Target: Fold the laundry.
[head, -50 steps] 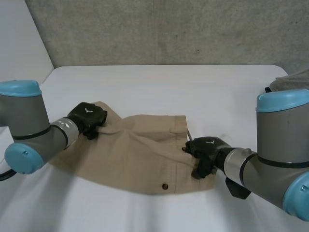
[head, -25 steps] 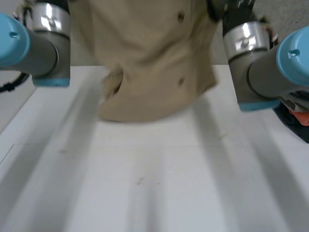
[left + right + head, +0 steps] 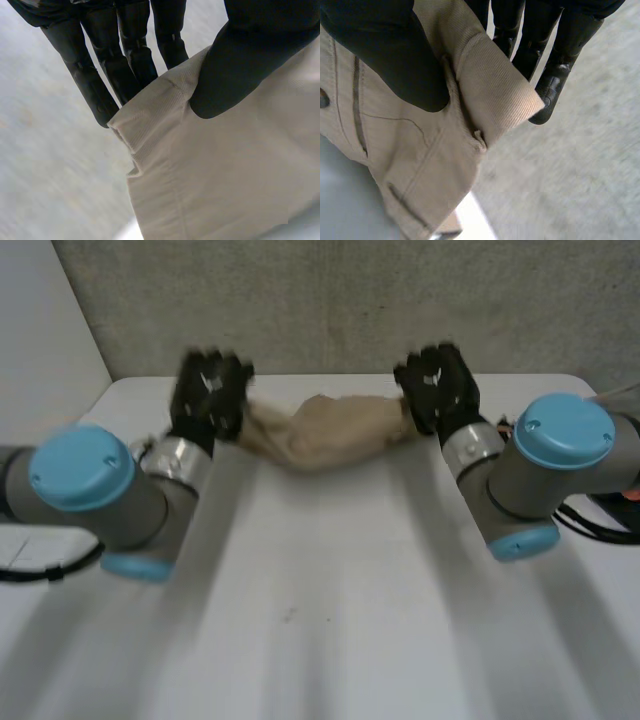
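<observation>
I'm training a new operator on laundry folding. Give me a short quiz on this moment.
1. True or false: the left robot hand pinches the beige garment between thumb and fingers.
2. The garment is: A) lying flat, untouched; B) held between both robot hands; C) hanging from one robot hand.
3. What is the right robot hand shut on?
Key: 1 true; 2 B; 3 the beige garment.

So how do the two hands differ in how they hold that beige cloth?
The left hand pinches a flat hemmed corner of the cloth; the right hand pinches a corner doubled into a thick fold. Plain fabric lies by the left hand, while a dark button and seams lie by the right hand. Both clamp it between thumb and straight fingers, and it sags between them.
</observation>
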`<state>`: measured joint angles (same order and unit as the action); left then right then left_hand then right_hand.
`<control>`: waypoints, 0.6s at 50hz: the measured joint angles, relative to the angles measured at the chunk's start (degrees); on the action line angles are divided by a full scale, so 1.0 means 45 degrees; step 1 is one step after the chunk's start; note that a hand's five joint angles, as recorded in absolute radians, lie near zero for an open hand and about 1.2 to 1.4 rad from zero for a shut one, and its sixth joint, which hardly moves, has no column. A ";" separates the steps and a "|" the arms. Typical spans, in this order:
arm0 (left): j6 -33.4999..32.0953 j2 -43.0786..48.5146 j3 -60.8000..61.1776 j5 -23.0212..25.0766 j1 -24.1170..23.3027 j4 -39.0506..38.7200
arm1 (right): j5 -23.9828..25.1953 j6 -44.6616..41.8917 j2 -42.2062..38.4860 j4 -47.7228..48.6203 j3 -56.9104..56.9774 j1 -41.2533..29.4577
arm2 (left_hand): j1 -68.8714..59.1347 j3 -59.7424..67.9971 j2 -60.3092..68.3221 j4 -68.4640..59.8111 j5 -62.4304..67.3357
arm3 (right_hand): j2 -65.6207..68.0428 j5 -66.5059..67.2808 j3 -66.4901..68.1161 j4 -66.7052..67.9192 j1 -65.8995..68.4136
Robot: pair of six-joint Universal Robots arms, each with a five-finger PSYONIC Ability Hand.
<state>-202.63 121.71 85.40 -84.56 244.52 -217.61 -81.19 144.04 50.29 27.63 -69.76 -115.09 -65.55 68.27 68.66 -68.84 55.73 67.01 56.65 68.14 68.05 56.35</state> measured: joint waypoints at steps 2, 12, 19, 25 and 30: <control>-0.0160 -0.0143 0.0386 -0.0028 -0.0098 0.0725 | 0.0005 -0.0334 0.0129 -0.0429 -0.0247 0.0069 | 0.0000 0.0000 0.0000 0.0000 0.0000 | 0.0000 0.0002 0.0000 0.0000 0.0001; -0.2037 -0.4349 0.2826 -0.0230 -0.0249 0.5954 | -0.0135 -0.2231 0.3580 -0.5785 -0.2238 0.0295 | 0.0000 0.0000 0.0001 -0.0004 0.0000 | 0.0000 0.0002 0.0000 0.0000 0.0001; -0.2911 -0.8637 0.3732 -0.0160 -0.0260 0.9701 | -0.0286 -0.2673 0.6788 -1.0795 -0.2969 0.0777 | 0.0000 0.0000 0.0002 -0.0004 0.0000 | 0.0000 0.0002 0.0000 -0.0003 0.0001; -0.2979 -1.0166 0.3764 -0.0066 -0.0324 1.1551 | -0.0094 -0.2927 0.8239 -1.2853 -0.3318 0.1151 | 0.0000 0.0000 0.0002 -0.0004 0.0000 | 0.0000 0.0002 0.0000 0.0000 0.0001; -0.2796 -0.9376 0.3734 -0.0092 -0.0620 1.1401 | 0.0041 -0.3092 0.8281 -1.3047 -0.3849 0.1159 | 0.0000 0.0000 0.0003 -0.0005 0.0070 | 0.0000 0.0002 0.0000 0.0000 0.0001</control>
<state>-215.21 79.52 102.21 -84.97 241.73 -166.31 -81.01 130.13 87.56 -31.09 -87.08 -109.87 -65.55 68.27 68.67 -68.86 56.04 67.01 56.65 68.14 68.05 56.35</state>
